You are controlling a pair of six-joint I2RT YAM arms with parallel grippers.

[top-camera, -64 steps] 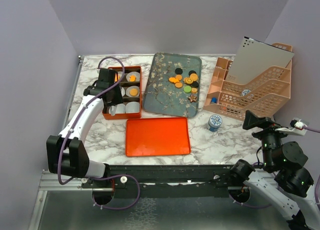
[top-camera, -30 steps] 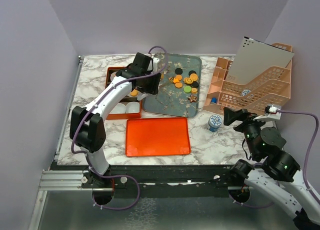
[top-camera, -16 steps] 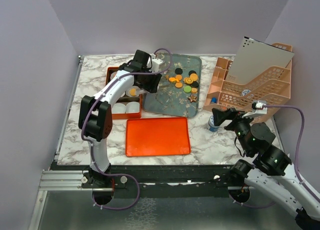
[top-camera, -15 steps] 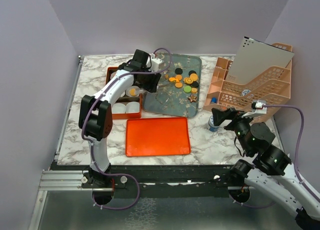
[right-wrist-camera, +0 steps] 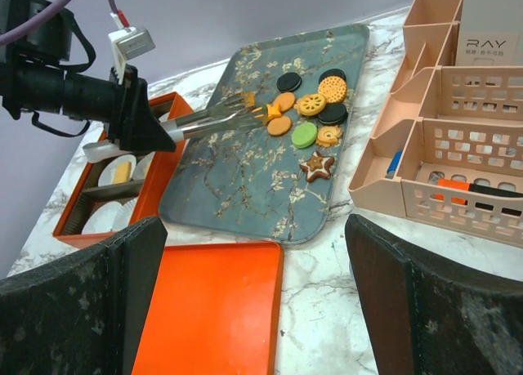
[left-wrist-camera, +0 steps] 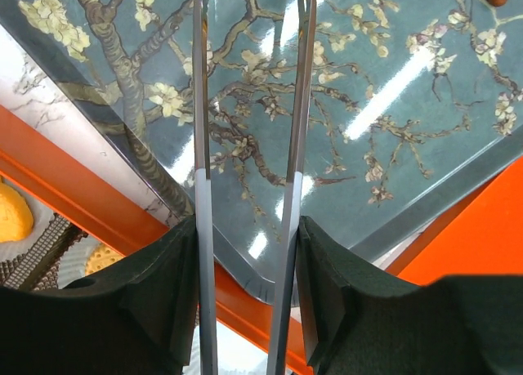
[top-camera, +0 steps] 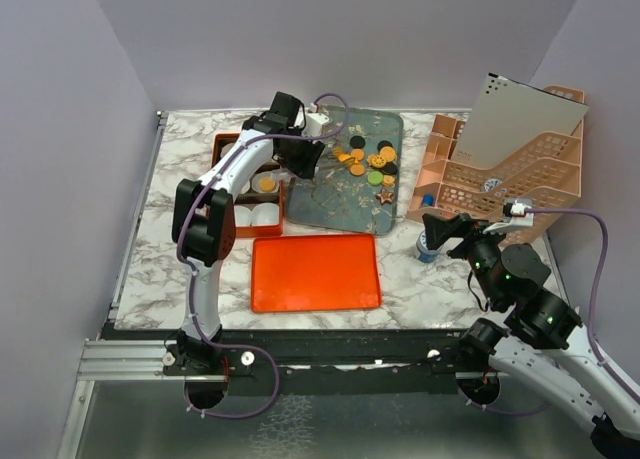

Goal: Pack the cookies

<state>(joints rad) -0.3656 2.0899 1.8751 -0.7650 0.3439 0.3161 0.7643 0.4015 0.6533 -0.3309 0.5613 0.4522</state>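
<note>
Right wrist view takes in the whole cluster. The cookies (right-wrist-camera: 311, 105) lie on the far right part of the floral tray (right-wrist-camera: 245, 187). Most are orange discs, three are black, one is green (right-wrist-camera: 304, 135), and a brown star (right-wrist-camera: 317, 164) lies nearest.

Left wrist view shows bare tray and only the star's edge at its top right corner. It also catches two more cookies low on the left, inside the orange box (top-camera: 222, 141), which sits left of the tray.

My left gripper (right-wrist-camera: 252, 104) holds long thin metal tongs, their arms parallel and a narrow gap apart. Nothing sits between them along the stretch the wrist view shows, and the tips run off its top edge. From the right wrist view, the tips reach the leftmost orange cookie of the cluster. I cannot tell whether they touch it.

My right gripper (top-camera: 445, 227) is spread wide and holds nothing. It hangs just beside the blue-and-white tin (top-camera: 429, 244), well apart from the cookies.
</note>
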